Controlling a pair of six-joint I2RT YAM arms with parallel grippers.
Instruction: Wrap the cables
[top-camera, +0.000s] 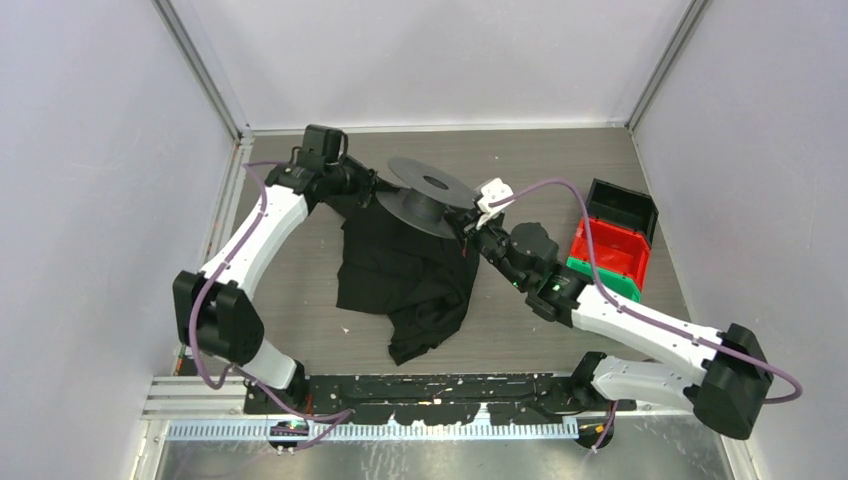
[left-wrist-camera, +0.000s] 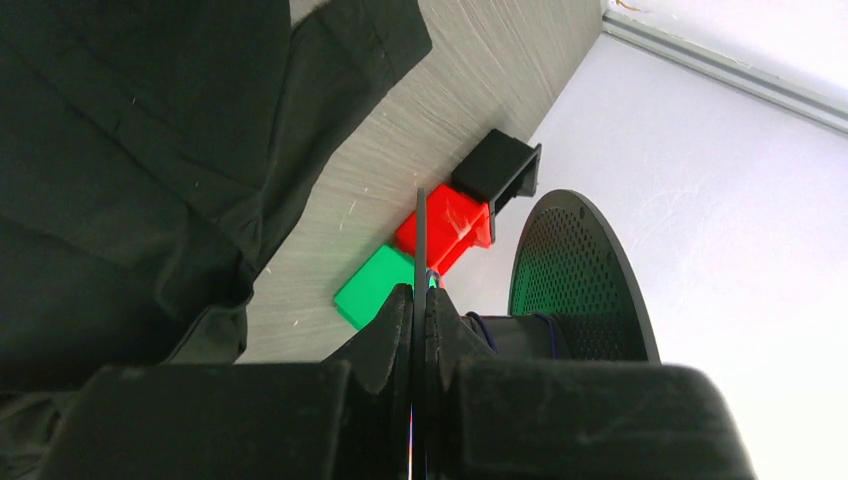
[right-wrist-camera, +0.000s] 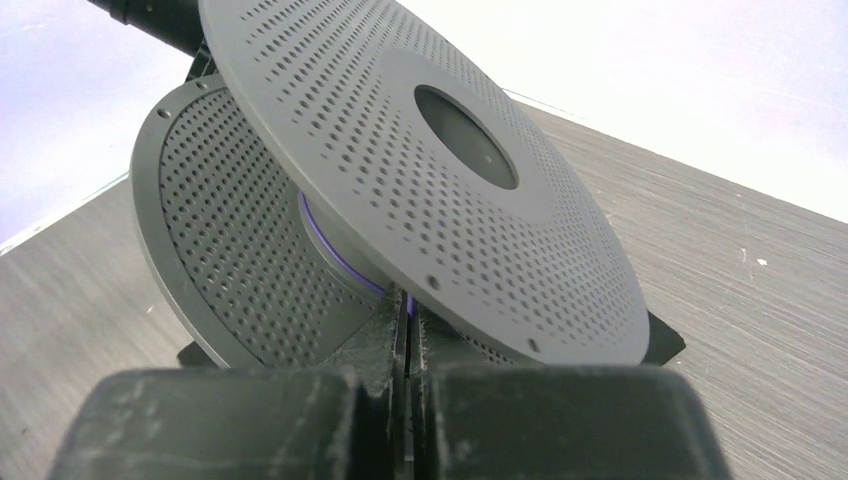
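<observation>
A grey spool (top-camera: 430, 195) with two perforated flanges is held tilted above the table at the back. My left gripper (top-camera: 378, 190) is shut on the edge of one flange (left-wrist-camera: 421, 235), seen edge-on between the jaws in the left wrist view (left-wrist-camera: 420, 290). The cable (right-wrist-camera: 335, 262) is a thin purple-dark wire with a few turns round the spool's hub; the turns also show in the left wrist view (left-wrist-camera: 482, 325). My right gripper (top-camera: 470, 224) is at the spool's right side. Its jaws (right-wrist-camera: 407, 300) are shut at the hub with a bit of the wire between the tips.
A black cloth garment (top-camera: 400, 280) lies under and in front of the spool. Red (top-camera: 610, 245), black (top-camera: 620, 205) and green (top-camera: 600, 278) bins stand at the right. White walls close the back and sides.
</observation>
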